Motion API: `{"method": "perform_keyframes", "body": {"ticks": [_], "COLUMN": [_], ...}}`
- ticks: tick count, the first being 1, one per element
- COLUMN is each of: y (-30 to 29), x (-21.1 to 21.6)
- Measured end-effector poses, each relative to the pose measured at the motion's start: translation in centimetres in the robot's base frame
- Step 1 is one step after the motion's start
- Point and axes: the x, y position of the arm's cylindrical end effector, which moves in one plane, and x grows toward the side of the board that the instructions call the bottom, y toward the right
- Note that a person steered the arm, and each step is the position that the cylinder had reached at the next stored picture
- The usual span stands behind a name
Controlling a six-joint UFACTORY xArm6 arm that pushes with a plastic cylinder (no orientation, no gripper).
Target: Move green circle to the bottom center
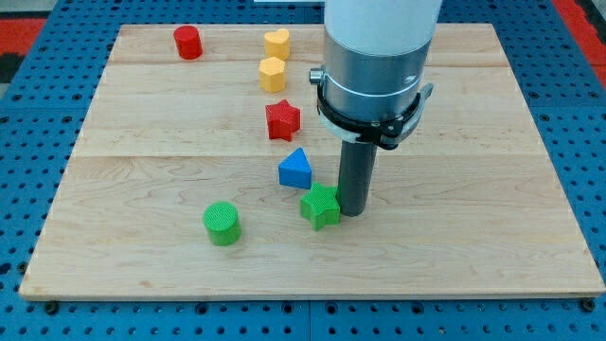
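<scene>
The green circle [222, 224] is a short green cylinder on the wooden board [454, 237], left of centre toward the view's bottom. My tip [353, 212] is at the lower end of the dark rod, well to the right of the green circle. It stands right beside the green star [321, 206], touching or nearly touching its right side. The green star lies between my tip and the green circle.
A blue triangle [295, 169] sits just above the green star. A red star [282, 120] is above that. A yellow hexagon [273, 74] and a yellow heart [276, 43] are near the view's top. A red cylinder [187, 43] is at the top left.
</scene>
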Motion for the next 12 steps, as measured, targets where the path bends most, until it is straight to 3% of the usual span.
{"method": "perform_keyframes", "body": {"ticks": [2,3,4,6,7,8,9,12], "y": [-2.0,1.2,-2.0,-22.5,-27.3,-24.2,-18.7,-13.2], "x": [0.9,4.6,9.8,7.6,3.8,-1.3,-2.4,3.5]}}
